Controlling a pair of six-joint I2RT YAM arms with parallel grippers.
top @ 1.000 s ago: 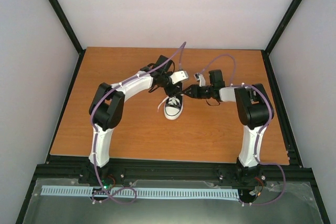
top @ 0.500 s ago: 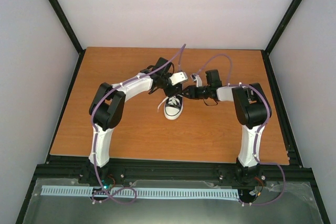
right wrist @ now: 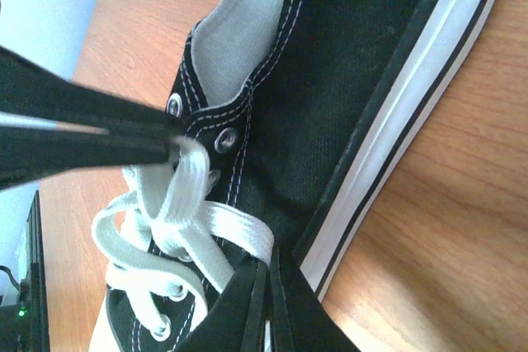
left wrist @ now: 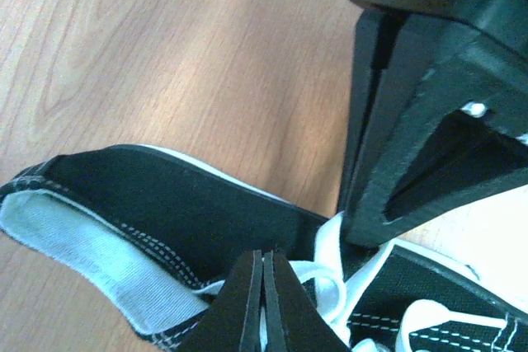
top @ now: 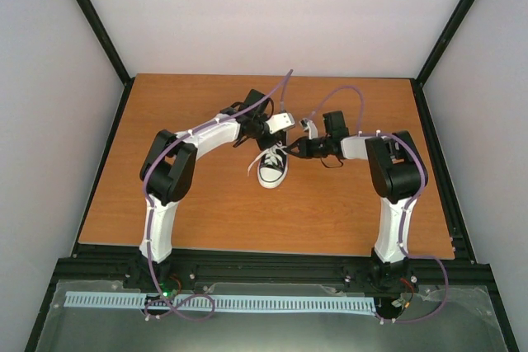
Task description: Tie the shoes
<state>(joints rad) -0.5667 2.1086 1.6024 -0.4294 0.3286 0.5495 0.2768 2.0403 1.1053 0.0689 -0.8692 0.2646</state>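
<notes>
Well, the black canvas sneaker (top: 272, 169) sits mid-table on the wood-grain tabletop (top: 190, 204). Its long axis runs near to far, with the white rubber toe cap (top: 271, 180) toward the arm bases. At the shoe's right side, the right gripper (right wrist: 264, 268) is pinched tight on the flat white lace (right wrist: 214, 232). The left gripper (left wrist: 262, 260) nips the lace beside the metal eyelets (right wrist: 223, 141).

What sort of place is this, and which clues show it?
Probably a robot lab test cell: a left arm and right arm bolted to a black frame beside a wooden table, plain white walls closing it in, and a lone sneaker whose laces the left gripper and right gripper pinch.
</notes>
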